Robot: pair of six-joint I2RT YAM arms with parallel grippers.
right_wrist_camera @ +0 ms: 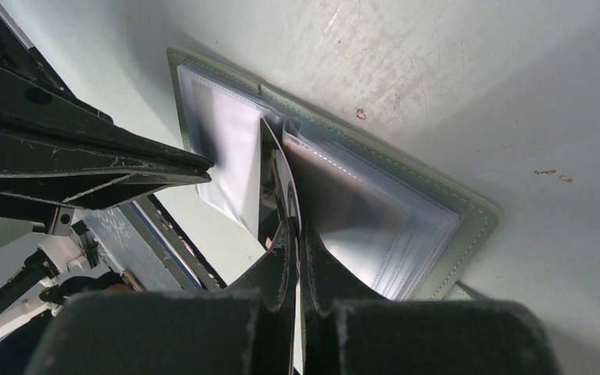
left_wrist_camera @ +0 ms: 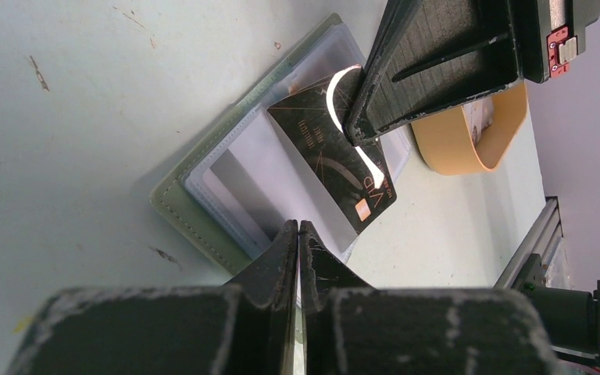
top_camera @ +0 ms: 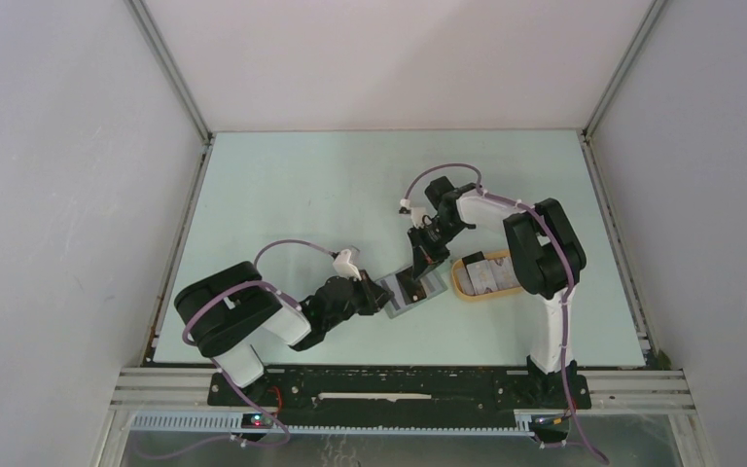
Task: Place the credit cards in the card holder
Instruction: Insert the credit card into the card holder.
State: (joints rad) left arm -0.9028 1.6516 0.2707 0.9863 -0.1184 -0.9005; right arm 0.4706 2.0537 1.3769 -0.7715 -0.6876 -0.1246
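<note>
— What is closest to us?
— The left gripper (left_wrist_camera: 298, 230). Its fingers are pinched tight on a clear page at the edge of the card holder (left_wrist_camera: 187, 219). The holder lies open and flat on the pale green table (top_camera: 302, 195).
— Where is the black card (left_wrist_camera: 336, 168)?
— It sits across the open holder, with one end near the middle fold. The right gripper (left_wrist_camera: 353, 133) squeezes it, and it bends a bit.
— And farther off?
— A yellow tray (left_wrist_camera: 453, 148) sits beside the holder, with other credit cards (top_camera: 489, 272) inside.
</note>
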